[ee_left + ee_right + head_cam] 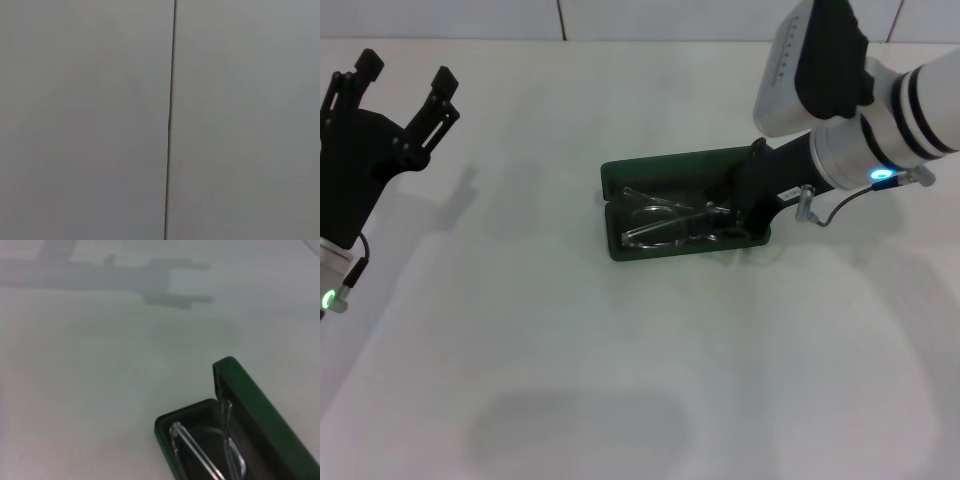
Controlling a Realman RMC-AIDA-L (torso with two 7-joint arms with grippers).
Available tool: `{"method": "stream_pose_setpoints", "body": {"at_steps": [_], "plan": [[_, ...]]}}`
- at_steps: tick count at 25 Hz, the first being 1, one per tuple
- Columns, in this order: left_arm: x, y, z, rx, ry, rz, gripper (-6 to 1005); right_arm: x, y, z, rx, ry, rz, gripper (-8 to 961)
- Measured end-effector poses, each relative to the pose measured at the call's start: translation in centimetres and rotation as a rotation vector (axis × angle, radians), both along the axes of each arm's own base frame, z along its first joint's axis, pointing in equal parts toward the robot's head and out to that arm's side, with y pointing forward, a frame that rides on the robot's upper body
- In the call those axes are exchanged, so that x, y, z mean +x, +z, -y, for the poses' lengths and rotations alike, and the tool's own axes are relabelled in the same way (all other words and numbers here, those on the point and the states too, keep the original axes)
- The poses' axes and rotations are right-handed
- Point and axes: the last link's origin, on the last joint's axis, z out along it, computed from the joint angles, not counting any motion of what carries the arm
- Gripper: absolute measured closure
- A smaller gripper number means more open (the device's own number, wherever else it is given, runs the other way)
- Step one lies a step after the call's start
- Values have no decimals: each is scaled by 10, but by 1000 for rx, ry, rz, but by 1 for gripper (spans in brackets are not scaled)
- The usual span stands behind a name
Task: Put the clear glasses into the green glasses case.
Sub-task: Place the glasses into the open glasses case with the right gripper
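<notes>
The green glasses case (660,170) lies open in the middle of the white table, lid tilted back on the far side. The clear glasses (670,220) rest inside its lower half on the dark lining, arms folded. My right gripper (745,205) reaches down into the case's right end, right at the glasses' end; its dark body hides any contact. The right wrist view shows one end of the case (260,410) with the glasses (200,455) lying in it. My left gripper (405,80) is held up at the far left, open and empty, well away from the case.
The white table (620,380) spreads around the case on all sides. A tiled wall runs along the table's far edge. The left wrist view holds only a plain grey surface with a dark seam (170,120).
</notes>
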Motion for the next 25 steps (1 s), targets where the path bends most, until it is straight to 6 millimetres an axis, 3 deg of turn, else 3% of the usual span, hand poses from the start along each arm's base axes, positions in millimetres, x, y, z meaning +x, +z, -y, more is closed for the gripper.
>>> {"method": "stream_pose_setpoints", "body": {"at_steps": [14,25], "plan": [[1,-1,0,-1,-3,1,118,-2,-19,-3,-38,8,51,496],[-1,0,2,0,4,2,118,-6,-9,5,-26,39,24,491]]}}
